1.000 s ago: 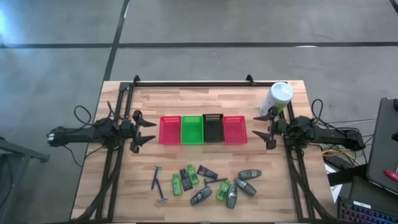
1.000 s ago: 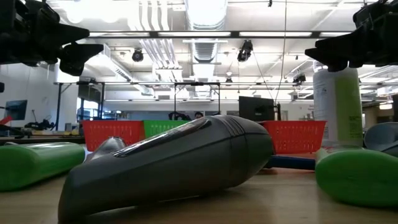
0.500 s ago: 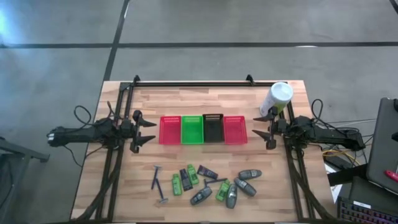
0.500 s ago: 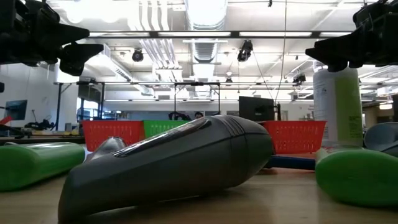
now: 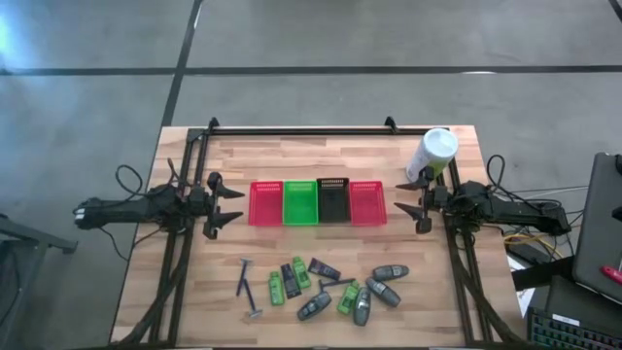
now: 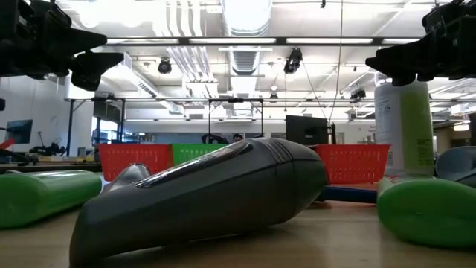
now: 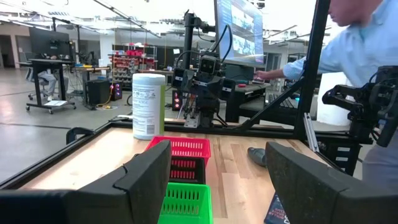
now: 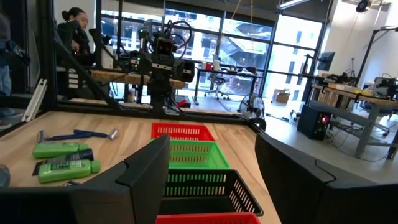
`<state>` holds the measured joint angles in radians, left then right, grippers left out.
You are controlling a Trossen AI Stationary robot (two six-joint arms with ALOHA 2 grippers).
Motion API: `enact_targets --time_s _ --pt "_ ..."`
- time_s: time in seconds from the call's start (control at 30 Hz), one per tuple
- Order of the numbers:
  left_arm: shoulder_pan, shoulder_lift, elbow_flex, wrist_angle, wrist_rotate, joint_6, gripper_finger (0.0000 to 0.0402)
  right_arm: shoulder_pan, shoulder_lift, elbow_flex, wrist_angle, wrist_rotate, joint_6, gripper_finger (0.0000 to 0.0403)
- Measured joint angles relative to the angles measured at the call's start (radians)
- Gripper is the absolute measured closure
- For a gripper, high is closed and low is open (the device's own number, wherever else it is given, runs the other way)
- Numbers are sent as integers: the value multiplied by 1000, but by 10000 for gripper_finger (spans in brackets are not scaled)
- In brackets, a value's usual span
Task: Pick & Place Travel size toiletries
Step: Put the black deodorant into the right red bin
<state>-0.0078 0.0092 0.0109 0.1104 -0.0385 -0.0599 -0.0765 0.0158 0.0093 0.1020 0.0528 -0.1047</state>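
The travel size toiletries [image 5: 326, 285] lie loose on the near half of the wooden table: three thin razors [image 5: 248, 287], green packets [image 5: 277, 288], dark tubes [image 5: 324, 268] and grey oval bottles [image 5: 389, 272]. In the low view one grey bottle [image 6: 201, 193] lies on its side right in front. My left gripper [image 5: 239, 206] hangs open above the table's left side, pointing level toward the row of baskets. My right gripper [image 5: 398, 199] hangs open at the right side, facing it. Both are far from the toiletries and have nothing between their fingers.
Four small mesh baskets stand in a row mid-table between the grippers: red [image 5: 265, 202], green [image 5: 299, 202], black [image 5: 333, 200], red [image 5: 367, 202]. A tall white-and-green canister [image 5: 432, 156] stands at the far right. A person's sleeve [image 7: 360, 50] shows beyond the table's right side.
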Motion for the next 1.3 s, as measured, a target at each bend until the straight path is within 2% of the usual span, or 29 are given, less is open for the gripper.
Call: enact_targets --time_s 1.3 --pt "0 0 0 0 0 0 135 0 0 0 0 0 0 42"
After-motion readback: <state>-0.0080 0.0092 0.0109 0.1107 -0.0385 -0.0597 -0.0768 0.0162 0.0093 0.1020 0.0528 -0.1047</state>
